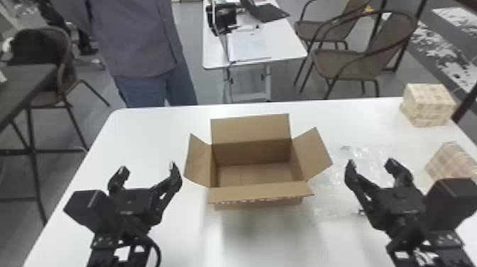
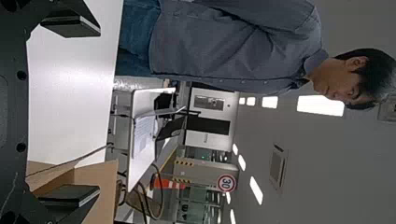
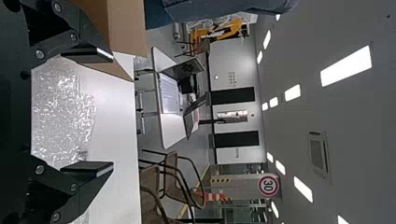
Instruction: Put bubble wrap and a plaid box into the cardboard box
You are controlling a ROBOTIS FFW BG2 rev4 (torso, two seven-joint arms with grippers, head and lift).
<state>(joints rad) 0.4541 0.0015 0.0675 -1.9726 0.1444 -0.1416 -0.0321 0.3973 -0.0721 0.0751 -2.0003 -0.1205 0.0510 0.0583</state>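
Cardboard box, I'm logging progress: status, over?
Left tool open, empty, left of cardboard box; right tool open, empty, right of it. Bubble wrap, two plaid boxes outside, on table. Box opening unobstructed.

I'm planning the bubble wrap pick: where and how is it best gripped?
I'd come straight down with the right gripper, fingers open, and pinch a raised wrinkle near the middle of the bubble wrap. It lies low and spread on the table, offering no tall side to clamp, and its middle should keep the fingers off the cardboard box.
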